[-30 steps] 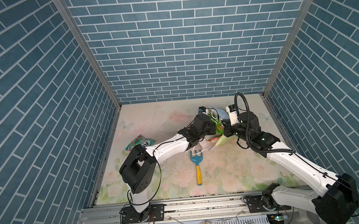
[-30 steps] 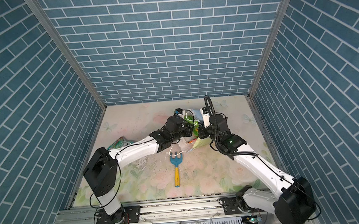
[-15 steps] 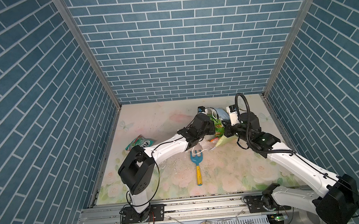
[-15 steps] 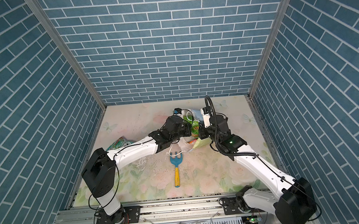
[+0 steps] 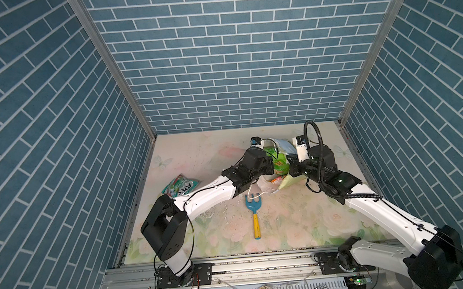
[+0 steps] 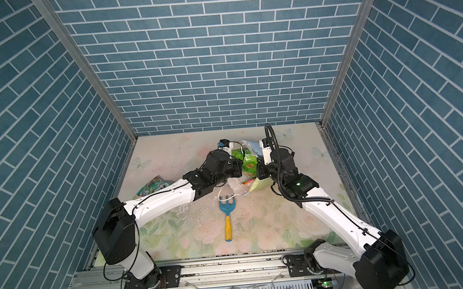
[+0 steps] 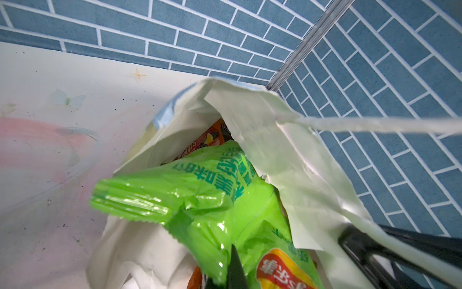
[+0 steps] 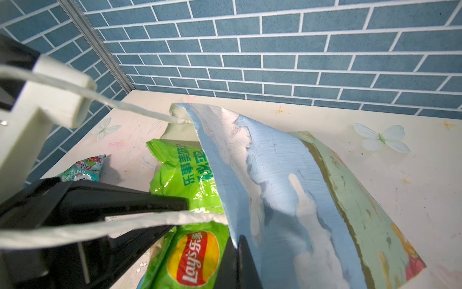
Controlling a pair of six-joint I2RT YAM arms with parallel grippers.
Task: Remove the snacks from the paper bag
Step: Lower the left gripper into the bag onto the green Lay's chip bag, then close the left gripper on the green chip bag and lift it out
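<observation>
pull-out step: we found the left gripper closed on the green lay's packet, half inside the paper bag; the right gripper pinched the bag wall. next, we judged: draw the packet clear.

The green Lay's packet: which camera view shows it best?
The left wrist view. There the green Lay's packet fills the middle, its crimped end sticking out of the open paper bag. In the right wrist view the bag's blue wall hides part of it. In both top views it is only a small green patch.
</observation>
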